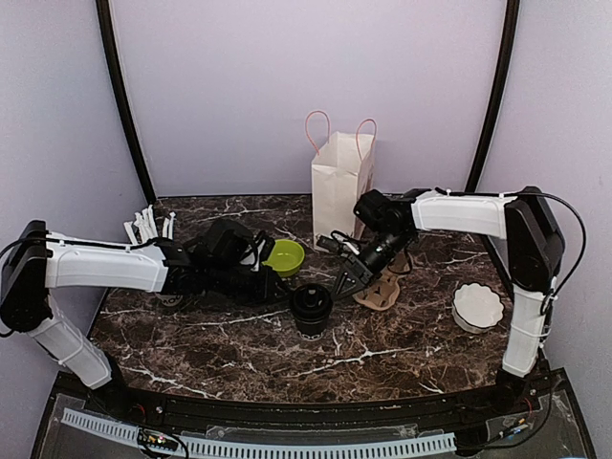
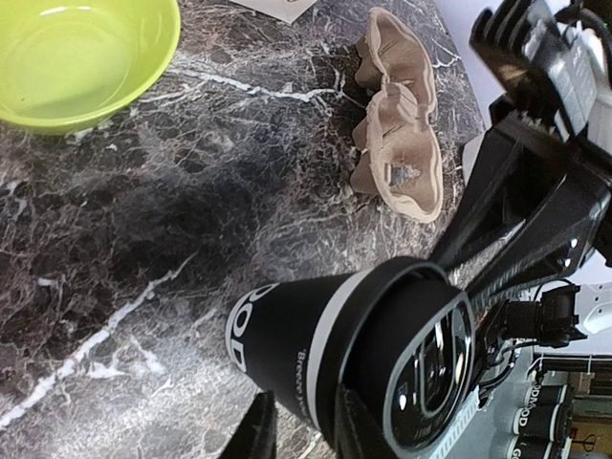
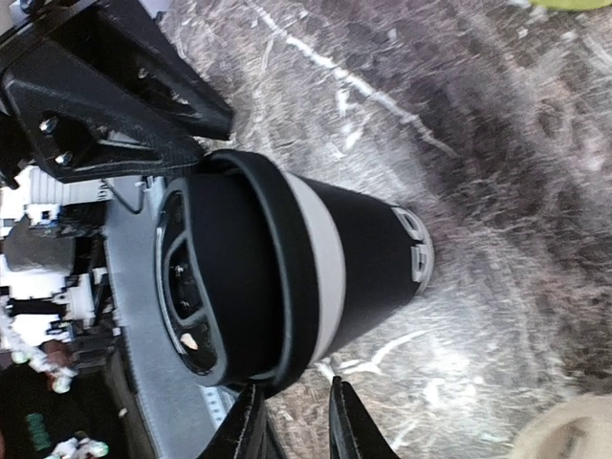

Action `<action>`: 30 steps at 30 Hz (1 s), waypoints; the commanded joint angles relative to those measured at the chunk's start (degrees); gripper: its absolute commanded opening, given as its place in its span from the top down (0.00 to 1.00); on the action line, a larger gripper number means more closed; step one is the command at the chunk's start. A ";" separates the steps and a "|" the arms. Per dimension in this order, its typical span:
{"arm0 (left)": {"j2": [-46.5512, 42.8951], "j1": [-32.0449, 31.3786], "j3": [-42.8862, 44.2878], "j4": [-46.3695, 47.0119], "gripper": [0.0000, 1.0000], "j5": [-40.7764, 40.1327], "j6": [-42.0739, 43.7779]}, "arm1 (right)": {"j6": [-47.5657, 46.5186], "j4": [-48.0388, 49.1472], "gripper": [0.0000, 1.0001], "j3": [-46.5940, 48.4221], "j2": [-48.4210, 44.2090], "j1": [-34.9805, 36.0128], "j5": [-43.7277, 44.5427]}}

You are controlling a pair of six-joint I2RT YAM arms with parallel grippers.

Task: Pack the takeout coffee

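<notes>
The takeout coffee cup (image 1: pixel 311 308) stands upright at the middle of the table, black with a white band under its black lid (image 1: pixel 311 298), which sits on top. It fills the left wrist view (image 2: pixel 287 354) and the right wrist view (image 3: pixel 354 258). My left gripper (image 1: pixel 275 287) is just left of the cup, jaws a little apart with nothing between them (image 2: pixel 304 430). My right gripper (image 1: pixel 348 282) is just right of the cup, jaws a little apart and empty (image 3: pixel 292 430), one fingertip (image 3: pixel 244 421) close to the lid's rim.
A white paper bag (image 1: pixel 339 186) with pink handles stands open behind the cup. A lime-green bowl (image 1: pixel 284 256) lies behind my left gripper. A brown cardboard cup carrier (image 1: pixel 378 292) lies under my right wrist. A white bowl with a dark rim is at the right; straws (image 1: pixel 148 225) at the far left.
</notes>
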 commanded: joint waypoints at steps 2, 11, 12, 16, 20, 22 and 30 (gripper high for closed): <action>-4.47 -0.54 0.77 -6.35 0.71 -1.16 2.02 | -3.86 2.09 0.73 0.04 -2.70 -0.16 8.68; -6.37 -1.98 6.83 -9.10 0.52 -3.83 5.77 | -5.66 1.50 0.57 -1.02 -8.07 -0.16 10.46; -6.38 -2.03 6.95 -9.41 0.51 -4.35 7.00 | -5.79 1.86 0.57 -1.77 -9.10 -0.09 10.83; -5.26 -1.97 8.37 -9.84 0.45 -7.88 12.44 | -6.87 3.45 0.57 -5.08 -11.95 0.01 11.07; -2.06 -1.92 10.88 -9.44 0.35 -6.35 17.31 | -8.02 4.44 0.55 -8.20 -13.17 0.63 9.34; -0.62 -1.96 11.64 -9.72 0.31 -5.76 18.04 | -8.43 4.89 0.53 -9.47 -12.73 1.72 8.67; 0.33 -1.96 8.62 -7.56 0.27 -3.73 15.80 | -8.84 2.99 0.59 -5.49 -7.45 3.89 8.26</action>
